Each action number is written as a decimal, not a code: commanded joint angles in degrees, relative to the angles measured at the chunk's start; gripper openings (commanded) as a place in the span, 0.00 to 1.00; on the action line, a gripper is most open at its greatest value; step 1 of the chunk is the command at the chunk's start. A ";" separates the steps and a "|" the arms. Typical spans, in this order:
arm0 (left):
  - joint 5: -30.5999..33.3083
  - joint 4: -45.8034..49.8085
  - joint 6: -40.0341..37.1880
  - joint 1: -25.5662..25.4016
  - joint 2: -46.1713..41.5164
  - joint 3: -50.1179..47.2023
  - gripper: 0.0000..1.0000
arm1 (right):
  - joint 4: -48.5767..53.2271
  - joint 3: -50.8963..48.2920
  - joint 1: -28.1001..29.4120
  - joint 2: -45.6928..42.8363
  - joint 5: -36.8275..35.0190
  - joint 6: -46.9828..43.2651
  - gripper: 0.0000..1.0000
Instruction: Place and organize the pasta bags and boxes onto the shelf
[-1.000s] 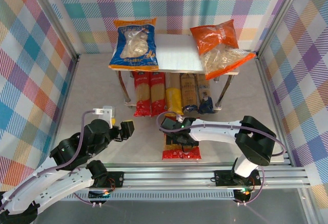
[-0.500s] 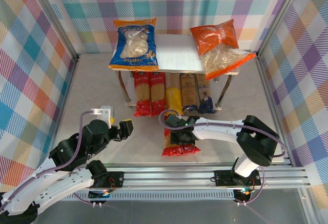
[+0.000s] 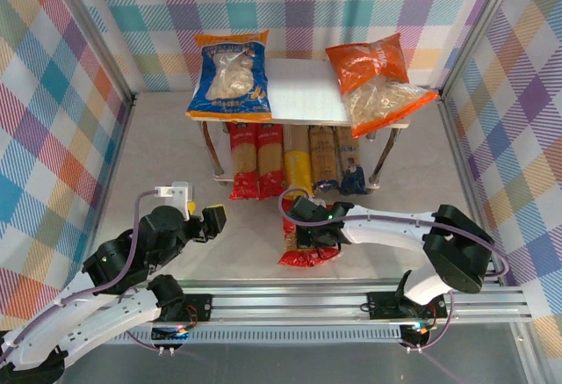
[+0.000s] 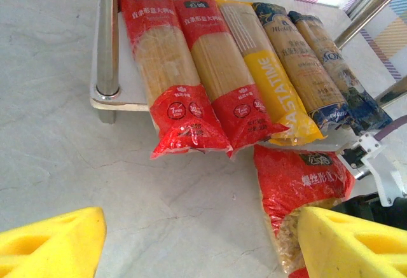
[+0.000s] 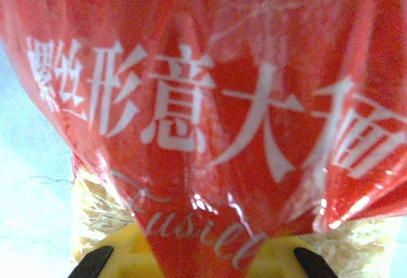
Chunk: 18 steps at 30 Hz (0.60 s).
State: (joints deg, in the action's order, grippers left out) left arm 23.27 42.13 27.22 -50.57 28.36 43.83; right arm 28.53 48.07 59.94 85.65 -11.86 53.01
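Observation:
The red bag [image 3: 306,250] of short pasta lies on the table in front of the shelf [image 3: 303,94]. My right gripper [image 3: 318,236] is shut on its upper part. In the right wrist view the red film [image 5: 203,100] bunches between the yellow fingertips [image 5: 127,252]. My left gripper [image 3: 211,221] hovers open over bare table to the left, with the red bag [image 4: 299,182] by its right finger [image 4: 356,243]. Two red packs [image 4: 162,68], a yellow one [image 4: 267,74] and two blue-ended ones [image 4: 305,68] lie side by side on the lower board.
A blue-and-orange bag [image 3: 230,76] lies on the top board's left end and an orange bag [image 3: 373,81] on its right end. Thin metal legs [image 4: 108,36] stand at the shelf corners. An aluminium rail [image 3: 351,300] runs along the near edge, and plaid walls close in the sides.
My right gripper has closed on the red bag, which has crumpled and shortened under it. The right arm shifted slightly right. The left arm has barely moved.

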 commanded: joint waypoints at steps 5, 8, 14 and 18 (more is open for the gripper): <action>1.46 1.06 -0.55 -0.52 -0.77 0.40 0.78 | 9.31 -2.28 0.66 -12.13 0.52 -5.16 0.00; 2.26 1.46 -0.64 -0.50 -0.85 0.72 0.78 | 12.53 -0.72 0.70 -18.32 -0.48 -7.44 0.00; 3.49 2.23 -0.46 -0.50 -0.61 1.55 0.78 | 20.06 3.88 2.20 -24.40 -1.55 -9.49 0.00; 5.19 4.84 -0.24 -0.50 0.89 3.34 0.77 | 20.53 7.39 4.70 -27.42 -0.35 -12.80 0.00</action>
State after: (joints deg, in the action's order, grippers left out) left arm 26.02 44.53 27.24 -50.57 28.69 44.42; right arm 49.10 50.61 62.98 61.34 -11.86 44.05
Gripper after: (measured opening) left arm 0.778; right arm 0.102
